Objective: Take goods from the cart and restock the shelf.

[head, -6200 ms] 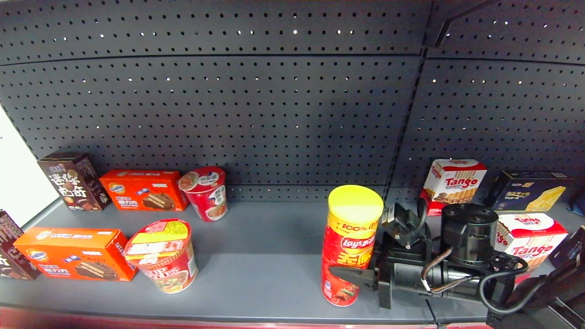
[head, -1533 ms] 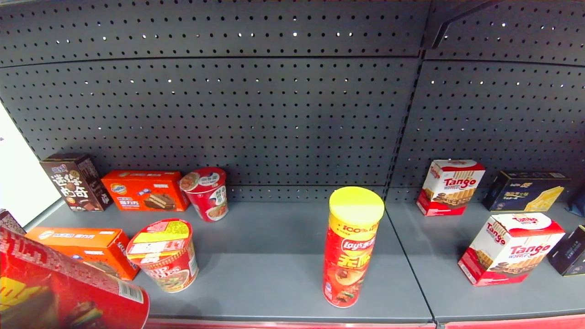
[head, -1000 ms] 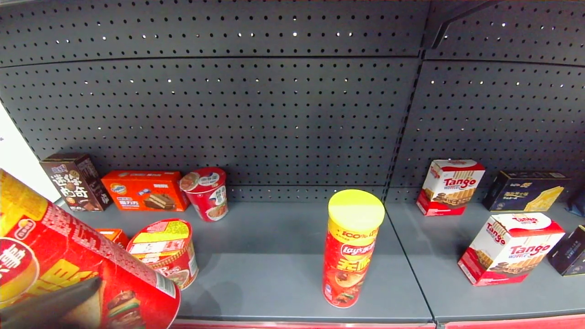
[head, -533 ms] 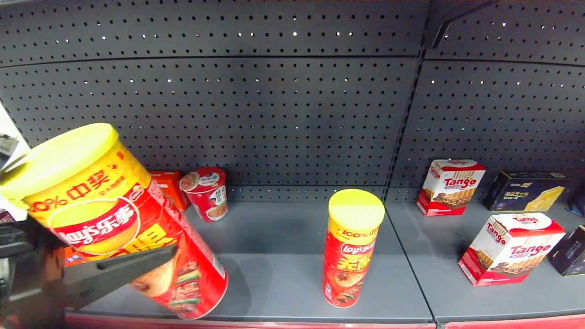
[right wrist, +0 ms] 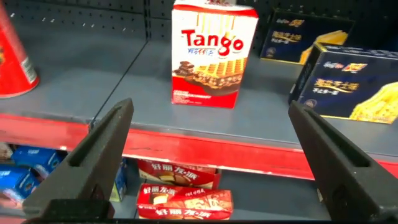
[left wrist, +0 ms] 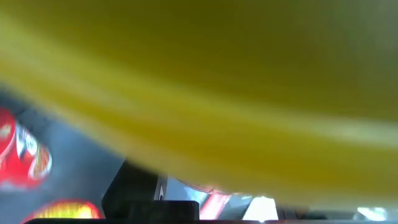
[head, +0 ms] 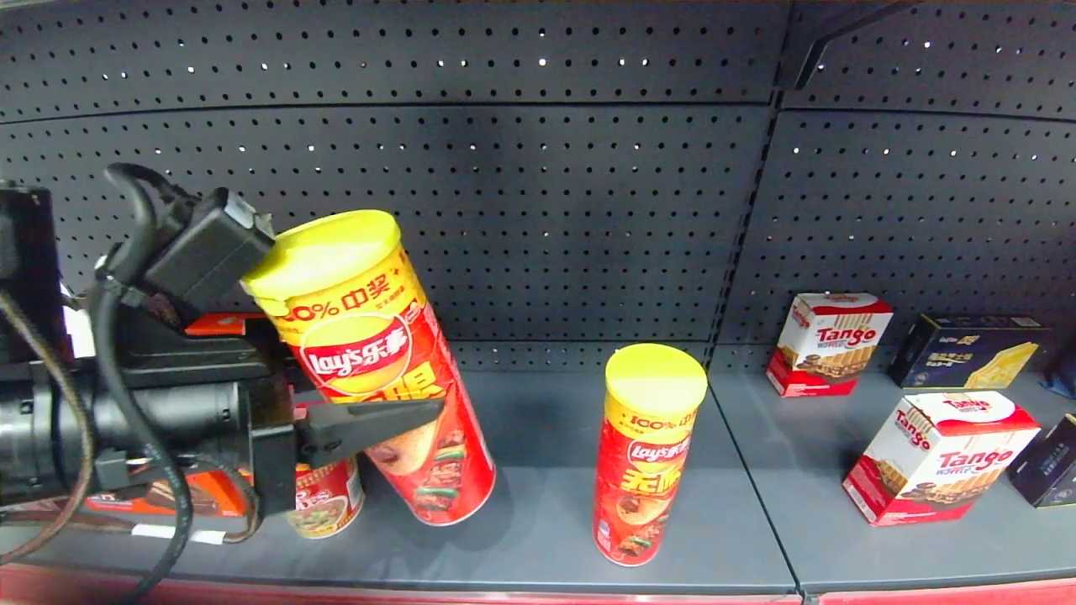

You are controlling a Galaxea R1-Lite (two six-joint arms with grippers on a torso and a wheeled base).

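A tall red chips can with a yellow lid [head: 378, 361] hangs tilted over the left part of the grey shelf [head: 538, 437], its top leaning left. My left gripper [head: 378, 403] is shut on its middle; one black finger [head: 370, 424] crosses its front. In the left wrist view the can [left wrist: 205, 68] shows as a close yellow blur. A second, identical chips can [head: 647, 454] stands upright mid-shelf, just right of the held one. My right gripper [right wrist: 214, 180] is open with nothing between its fingers, low in front of the shelf's red edge [right wrist: 205, 149].
A noodle cup [head: 324, 500] and an orange box [head: 193, 496] sit behind my left arm. Red-and-white wafer boxes [head: 832, 340] [head: 941, 454] and a dark blue box [head: 971, 349] fill the shelf's right section. The perforated back panel [head: 538, 227] closes the rear. Goods lie on the lower shelf [right wrist: 183, 199].
My left arm has risen from the lower left and carried the held can rightward over the shelf. The right arm, earlier beside the standing can, has left the head view.
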